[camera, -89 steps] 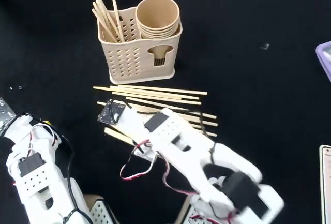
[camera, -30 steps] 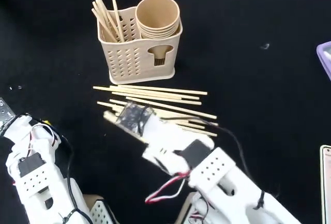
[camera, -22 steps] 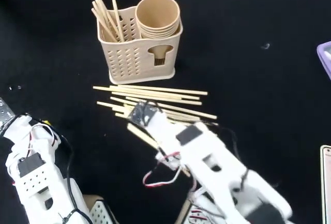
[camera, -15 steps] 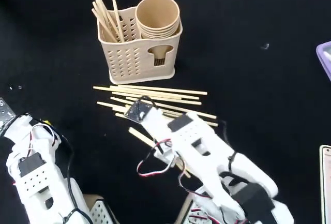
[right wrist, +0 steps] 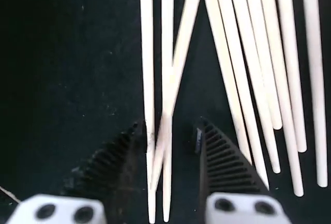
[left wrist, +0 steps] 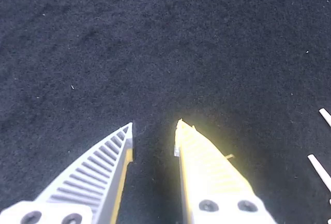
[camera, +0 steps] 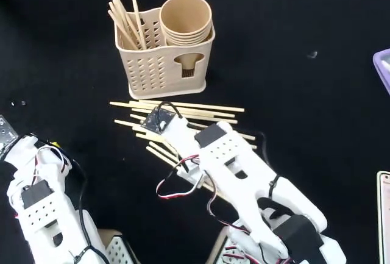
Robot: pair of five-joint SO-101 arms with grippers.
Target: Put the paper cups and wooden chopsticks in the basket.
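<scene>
At the near edge of the black desk, the left arm sits low in its own corner. Its jaws are parted, with only bare desk cloth between the grey one and the yellow one, and the tips of two loose sticks lie off to one side of them.

Beside it, the right arm stretches away from the near edge to the loose wooden chopsticks, which lie scattered flat in a rough fan across the middle of the desk. The right arm's jaws are open and set down over one end of the pile. In the right wrist view they straddle a few crossed sticks, with one jaw right against the outermost stick. The rest of the pile lies just beside the other jaw.

Just beyond the pile stands the beige perforated basket, upright. Its compartment on the left arm's side holds a bunch of standing chopsticks that lean outward. The other compartment holds the nested paper cups, mouths up.

Far off to the right, the corner of a purple container sits at the desk's edge.
</scene>
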